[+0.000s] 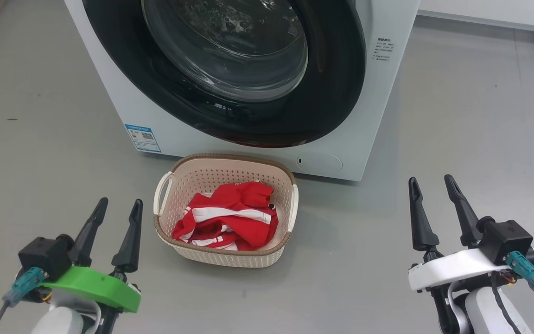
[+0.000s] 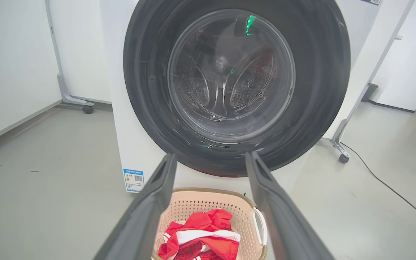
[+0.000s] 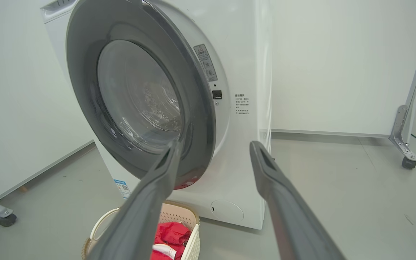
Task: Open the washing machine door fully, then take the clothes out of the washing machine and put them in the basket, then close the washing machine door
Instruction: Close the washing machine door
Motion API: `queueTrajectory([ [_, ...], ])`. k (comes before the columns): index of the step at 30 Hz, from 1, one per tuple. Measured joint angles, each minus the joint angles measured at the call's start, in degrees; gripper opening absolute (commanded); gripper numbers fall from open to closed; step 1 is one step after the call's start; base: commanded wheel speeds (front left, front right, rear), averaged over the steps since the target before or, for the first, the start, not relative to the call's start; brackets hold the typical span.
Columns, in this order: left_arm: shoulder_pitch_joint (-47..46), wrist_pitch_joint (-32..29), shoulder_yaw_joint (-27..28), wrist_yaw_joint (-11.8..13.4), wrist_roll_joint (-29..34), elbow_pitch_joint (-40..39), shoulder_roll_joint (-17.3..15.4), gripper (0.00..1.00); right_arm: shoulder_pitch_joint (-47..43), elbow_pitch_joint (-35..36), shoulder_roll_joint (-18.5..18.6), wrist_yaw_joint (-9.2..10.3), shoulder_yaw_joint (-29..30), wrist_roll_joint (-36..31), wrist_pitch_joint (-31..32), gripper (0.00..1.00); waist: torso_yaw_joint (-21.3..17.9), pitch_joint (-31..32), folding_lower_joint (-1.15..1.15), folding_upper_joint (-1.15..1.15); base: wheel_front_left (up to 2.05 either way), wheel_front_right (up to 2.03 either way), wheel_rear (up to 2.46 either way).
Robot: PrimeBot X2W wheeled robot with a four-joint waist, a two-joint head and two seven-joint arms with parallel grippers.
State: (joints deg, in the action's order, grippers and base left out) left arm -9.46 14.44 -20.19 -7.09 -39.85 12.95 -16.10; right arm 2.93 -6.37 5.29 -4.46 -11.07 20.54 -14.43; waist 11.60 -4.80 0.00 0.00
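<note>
The white washing machine [image 1: 123,93] stands ahead on the grey floor. In the right wrist view its black-rimmed door [image 3: 85,72] hangs slightly ajar, with the latch hole in the front panel still showing; the door [image 1: 341,83] covers the opening in the head view. The cream basket [image 1: 230,157] sits on the floor just in front of the machine and holds the red, white-striped clothes [image 1: 234,215]. My left gripper [image 1: 120,202] is open and empty, left of the basket. To the basket's right, my right gripper [image 1: 430,178] is open and empty too. Both are well short of the door.
A blue label [image 1: 143,138] marks the washer's lower left front. White partitions on castered feet [image 2: 339,151] [image 3: 406,159] stand beside and behind the machine. A dark cable [image 2: 392,187] runs along the floor on the right.
</note>
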Motion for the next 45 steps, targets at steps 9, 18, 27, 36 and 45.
queueTrajectory([
  [9, 1.2, 0.0, 0.5, 0.1, 1.4, 0.4, 1.8, 1.00, -0.2, -0.1, -0.3, 0.09, 0.1, 0.0, 0.0, 1.00, -1.0, 0.1, 0.00, 0.00, 0.00, 0.00, 0.00],
  [18, 1.4, 0.0, 1.6, 0.1, 2.3, 0.6, 3.4, 1.00, -1.1, -1.1, -0.6, 0.66, 0.7, -0.3, 0.0, 1.00, -1.6, -0.1, 0.00, 0.00, 0.00, 0.00, 0.00],
  [27, 1.6, 0.0, 3.4, 0.1, 3.8, -0.1, 4.4, 1.00, -1.1, -1.1, -0.8, 0.66, 0.7, -0.5, 0.0, 1.00, -1.8, -0.2, 0.00, 0.00, 0.00, 0.00, 0.00],
  [36, 2.1, 0.0, 4.4, 0.1, 5.0, -0.4, 5.5, 1.00, -1.1, -1.1, -0.8, 0.65, 0.7, -0.5, 0.0, 1.00, -1.8, -0.4, 0.00, 0.00, 0.00, 0.00, 0.00],
  [45, 2.4, 0.0, 4.9, 0.1, 6.2, -0.4, 6.1, 1.00, -1.1, -1.1, -0.9, 0.63, 0.7, -0.6, 0.0, 1.00, -1.7, -0.7, 0.00, 0.00, 0.00, 0.00, 0.00],
])
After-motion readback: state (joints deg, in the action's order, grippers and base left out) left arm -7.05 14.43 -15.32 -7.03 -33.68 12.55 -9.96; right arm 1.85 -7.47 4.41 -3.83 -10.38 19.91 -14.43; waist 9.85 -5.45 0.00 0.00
